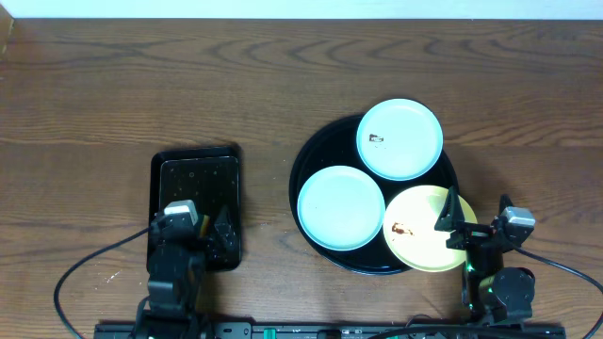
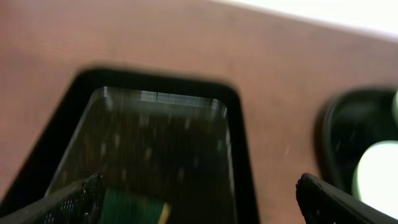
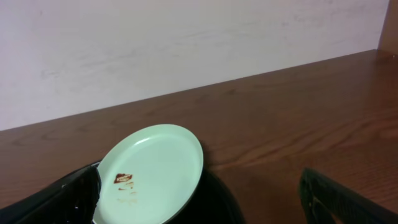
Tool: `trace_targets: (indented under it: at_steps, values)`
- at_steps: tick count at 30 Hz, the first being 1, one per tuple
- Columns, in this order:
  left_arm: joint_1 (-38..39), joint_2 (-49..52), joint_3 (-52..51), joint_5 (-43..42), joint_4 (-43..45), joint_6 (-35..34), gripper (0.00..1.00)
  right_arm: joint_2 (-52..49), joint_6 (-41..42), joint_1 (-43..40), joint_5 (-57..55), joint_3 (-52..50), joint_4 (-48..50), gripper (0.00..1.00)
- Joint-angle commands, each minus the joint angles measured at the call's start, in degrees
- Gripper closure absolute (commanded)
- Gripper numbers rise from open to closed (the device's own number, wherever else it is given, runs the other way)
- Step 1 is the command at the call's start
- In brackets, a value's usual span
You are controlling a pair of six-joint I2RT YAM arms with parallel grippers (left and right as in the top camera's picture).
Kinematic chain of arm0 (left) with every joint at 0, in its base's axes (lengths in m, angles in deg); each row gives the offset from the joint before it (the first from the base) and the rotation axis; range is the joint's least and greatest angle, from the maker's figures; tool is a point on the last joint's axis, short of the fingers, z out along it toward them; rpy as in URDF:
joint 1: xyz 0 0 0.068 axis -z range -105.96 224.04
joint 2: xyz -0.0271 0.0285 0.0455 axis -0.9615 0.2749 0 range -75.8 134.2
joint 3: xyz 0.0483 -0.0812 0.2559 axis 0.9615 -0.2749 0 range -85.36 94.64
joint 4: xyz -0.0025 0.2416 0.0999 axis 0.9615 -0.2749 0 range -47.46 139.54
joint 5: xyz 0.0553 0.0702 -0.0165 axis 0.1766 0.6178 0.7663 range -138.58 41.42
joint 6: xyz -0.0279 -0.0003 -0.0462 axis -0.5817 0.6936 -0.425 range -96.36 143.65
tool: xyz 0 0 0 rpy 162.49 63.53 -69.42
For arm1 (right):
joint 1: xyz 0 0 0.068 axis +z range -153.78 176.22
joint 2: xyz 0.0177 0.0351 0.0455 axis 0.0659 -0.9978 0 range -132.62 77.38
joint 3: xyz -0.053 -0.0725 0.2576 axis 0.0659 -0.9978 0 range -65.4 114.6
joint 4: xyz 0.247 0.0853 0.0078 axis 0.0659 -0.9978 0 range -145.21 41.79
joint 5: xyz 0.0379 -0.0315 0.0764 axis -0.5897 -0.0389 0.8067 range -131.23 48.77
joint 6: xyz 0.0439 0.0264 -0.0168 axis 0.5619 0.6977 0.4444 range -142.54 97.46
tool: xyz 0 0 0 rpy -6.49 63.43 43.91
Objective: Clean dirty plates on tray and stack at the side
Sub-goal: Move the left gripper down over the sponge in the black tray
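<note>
Left fingers (image 2: 74, 200) and right fingers (image 3: 339, 200) alike are spread wide and hold nothing. The left pair hangs over the small rectangular tray (image 1: 196, 174), where something green (image 2: 134, 210) lies beneath them. It is too blurred to name, though it may be a sponge or cloth for wiping. The right pair hovers at the near right edge of the round tray (image 1: 316, 151), well above the yellow plate (image 1: 419, 250). All three plates lie flat on that tray, side by side. The yellow one, nearest the right arm, carries a brown smear (image 1: 401, 229). A blue plate (image 1: 341, 207) to its left looks clean, and a second blue plate (image 1: 405, 141) at the far side has a small smear. Nothing is stacked on the surface (image 1: 94, 113) yet, so the job seems to be at its very start. Next, most likely, the left arm must close on the green thing while the right arm steadies or lifts a smeared plate by its rim
</note>
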Motion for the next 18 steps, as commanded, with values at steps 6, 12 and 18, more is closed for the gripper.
trace_targets:
  at_steps: [6, 12, 18]
  values:
    - [-0.3, 20.1, 18.6, -3.9, -9.8, -1.8, 0.02, 0.2, -0.5, -0.4, 0.0, -0.2, 0.0, 0.01]
    - [-0.3, 35.9, 33.2, -7.2, -23.1, -1.9, 0.02, 0.2, -0.5, -0.4, 0.0, -0.2, 0.0, 0.01]
    - [-0.3, 51.0, 44.1, -8.2, -41.3, -1.9, 0.02, 0.2, -0.5, -0.4, 0.0, -0.2, 0.0, 0.01]
